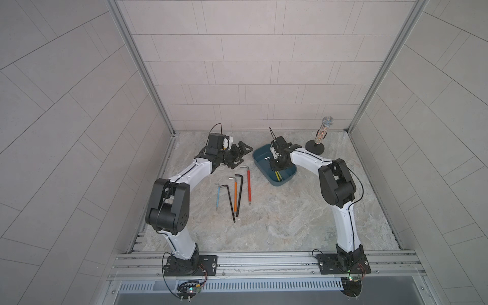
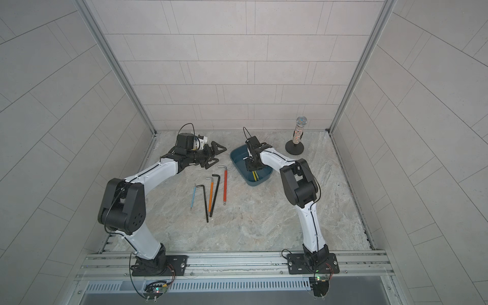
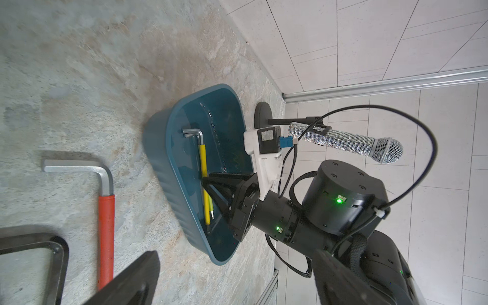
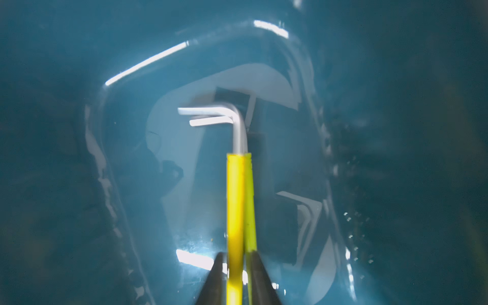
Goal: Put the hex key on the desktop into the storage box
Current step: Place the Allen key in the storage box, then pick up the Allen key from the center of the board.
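Hex key (image 4: 234, 200), yellow, lies in the box (image 4: 79, 158) between the narrowly parted jaws of my right gripper (image 4: 235, 264), a second key (image 4: 249, 184) just beside it. If I lift before widening, a fingertip (image 4: 215, 282) may drag either out. Five keys (image 1: 248, 184) wait on the desktop (image 1: 264, 224) beyond the rim.

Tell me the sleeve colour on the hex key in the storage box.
Yellow; the hex key shows best in the right wrist view.
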Robot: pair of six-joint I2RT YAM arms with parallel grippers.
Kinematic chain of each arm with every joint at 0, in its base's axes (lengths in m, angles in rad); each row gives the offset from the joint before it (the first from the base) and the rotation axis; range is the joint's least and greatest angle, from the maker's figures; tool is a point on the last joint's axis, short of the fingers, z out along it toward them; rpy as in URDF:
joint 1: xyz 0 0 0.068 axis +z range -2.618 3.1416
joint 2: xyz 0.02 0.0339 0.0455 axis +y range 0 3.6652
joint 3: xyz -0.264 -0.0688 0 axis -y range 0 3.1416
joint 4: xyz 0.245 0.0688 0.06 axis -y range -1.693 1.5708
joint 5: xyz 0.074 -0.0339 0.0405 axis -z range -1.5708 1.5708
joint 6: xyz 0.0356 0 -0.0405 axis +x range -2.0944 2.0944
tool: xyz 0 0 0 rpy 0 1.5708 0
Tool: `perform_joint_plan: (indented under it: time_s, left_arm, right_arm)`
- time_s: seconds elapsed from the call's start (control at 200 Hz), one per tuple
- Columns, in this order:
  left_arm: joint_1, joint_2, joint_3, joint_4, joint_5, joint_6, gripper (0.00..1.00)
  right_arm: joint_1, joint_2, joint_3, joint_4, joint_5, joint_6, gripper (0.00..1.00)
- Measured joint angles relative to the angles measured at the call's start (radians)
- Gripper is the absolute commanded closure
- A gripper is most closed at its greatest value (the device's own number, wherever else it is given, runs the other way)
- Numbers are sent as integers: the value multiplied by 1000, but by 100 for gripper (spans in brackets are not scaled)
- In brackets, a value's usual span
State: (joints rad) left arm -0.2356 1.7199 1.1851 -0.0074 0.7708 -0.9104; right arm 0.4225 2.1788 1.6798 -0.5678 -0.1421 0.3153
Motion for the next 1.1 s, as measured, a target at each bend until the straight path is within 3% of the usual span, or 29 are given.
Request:
perform_joint_plan:
  time_s: [0.14,0.325,0.65,0.785,0.991,1.041,1.101]
  left_arm:
    - [0,-15,-37,-3,13,0,0]
    - [0,-33,-73,-5,37,2,0]
    - [0,-78,-145,67,112,-55,0]
    - [14,-85,-160,63,117,-51,0]
    - [163,-154,-223,84,96,-65,0]
    - [207,-176,-246,81,83,-61,0]
    - [249,-200,-280,88,67,-60,0]
  right_arm:
    - [0,-24,-24,12,-11,9,44]
    - [0,-81,-39,27,-11,27,43]
    - [5,-323,-171,97,-48,116,44]
    - [11,-435,-246,112,-88,163,36]
    - [63,-589,-347,123,-78,200,30]
    - [90,-623,-356,114,-56,204,22]
    - [114,-652,-363,107,-35,208,21]
